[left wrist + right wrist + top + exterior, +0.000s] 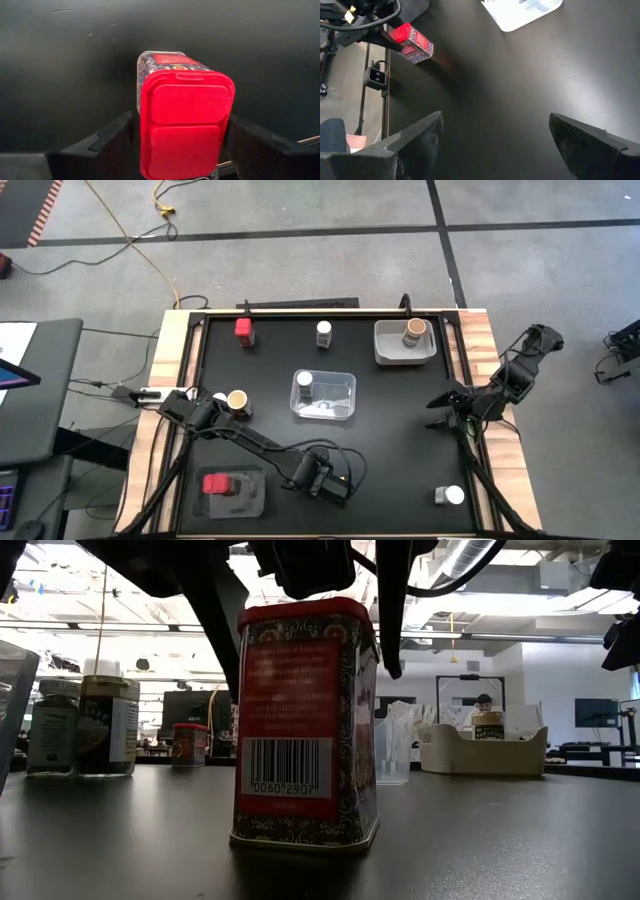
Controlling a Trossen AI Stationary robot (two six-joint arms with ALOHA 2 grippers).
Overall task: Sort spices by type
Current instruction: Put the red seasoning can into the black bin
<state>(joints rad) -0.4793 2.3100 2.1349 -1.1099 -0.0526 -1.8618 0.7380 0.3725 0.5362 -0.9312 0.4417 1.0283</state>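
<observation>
A red spice tin (185, 125) with a red lid stands upright on the black table near its near edge, and it also shows in the low view (305, 720) and the right wrist view (412, 44). My left gripper (182, 145) is over it, shut on it, and its wrist (320, 475) hides the tin from above. My right gripper (495, 135) hangs open over bare table by the right edge (440, 402). A second red tin (222, 484) sits in a clear tray. A third (243, 330) stands at the far left. My left gripper pinches the red tin between its two fingers (115, 142), one on each of two opposite sides at the lid's rim (145, 130). The fingers come from above, pointing down. The tin is upright with its base (300, 835) on the table.
A grey tray (385, 352) at the far right holds a tan jar (413, 332). A clear tray (340, 395) in the middle holds a white-lidded jar (305, 383). Another white-lidded jar (323, 332) stands far, and one (450, 496) stands near right. A tan jar (237, 400) stands by the left arm.
</observation>
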